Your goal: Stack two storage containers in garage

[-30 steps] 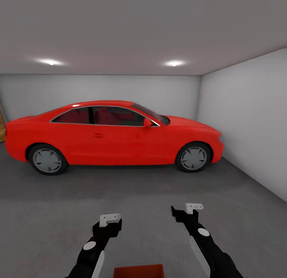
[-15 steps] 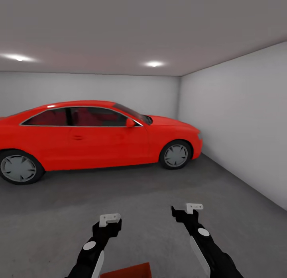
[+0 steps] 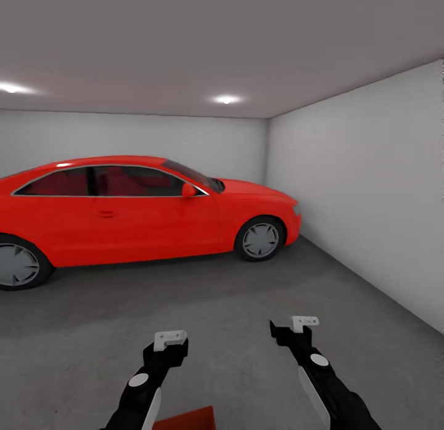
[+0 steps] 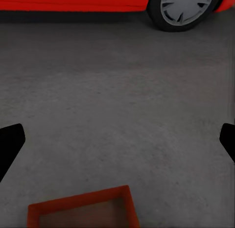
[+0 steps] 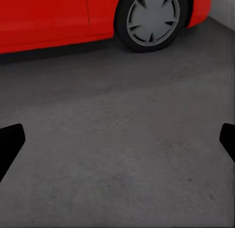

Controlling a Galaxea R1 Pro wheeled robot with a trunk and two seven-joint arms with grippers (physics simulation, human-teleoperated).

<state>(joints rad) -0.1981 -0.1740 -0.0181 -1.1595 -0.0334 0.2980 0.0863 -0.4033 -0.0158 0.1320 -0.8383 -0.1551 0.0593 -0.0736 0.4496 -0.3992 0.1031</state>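
Head view shows the left gripper [image 3: 170, 339] and the right gripper [image 3: 304, 323] held forward side by side above the floor [image 3: 246, 307], both arms reaching out low and level. Each wrist view shows its two dark fingertips far apart at the picture's edges, so both sets of jaws are spread wide with nothing between them. One storage container [image 4: 83, 212] sits on the concrete just below the left gripper. Beyond stands a red car [image 3: 135, 208] near the white wall [image 3: 370, 190].
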